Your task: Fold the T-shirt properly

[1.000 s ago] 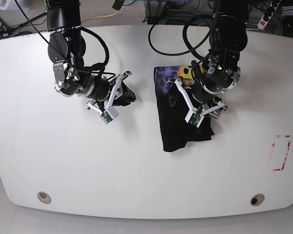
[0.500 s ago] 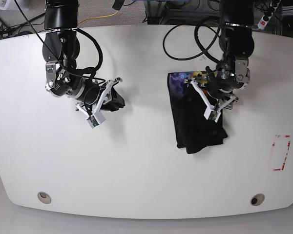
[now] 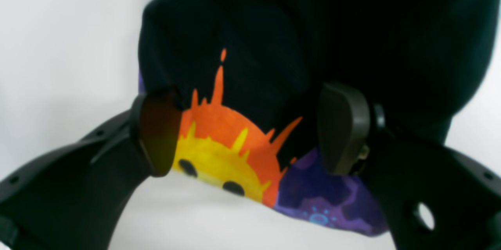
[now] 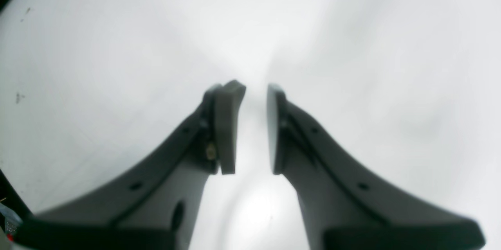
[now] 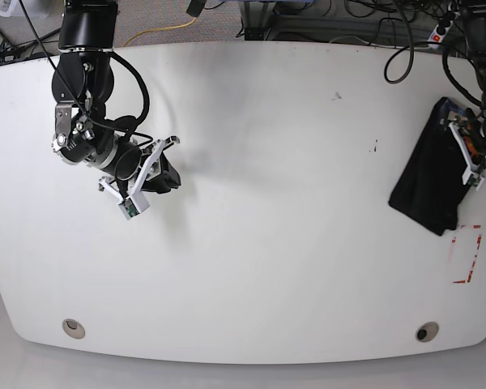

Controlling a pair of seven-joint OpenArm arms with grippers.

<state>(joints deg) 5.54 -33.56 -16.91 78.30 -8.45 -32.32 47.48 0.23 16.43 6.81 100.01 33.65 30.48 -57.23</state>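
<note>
The black cloth T-shirt with its orange-yellow face print on purple hung from the left pincer, folded into a narrow dark bundle and carried over the far right edge of the white surface, near a red-marked rectangle. Left pincer was over the printed end, jaws wide apart on either side of the print, holding the folded cloth between them. Right pincer was well apart at the other side, above bare surface, jaws nearly together with a slim gap, holding nothing.
</note>
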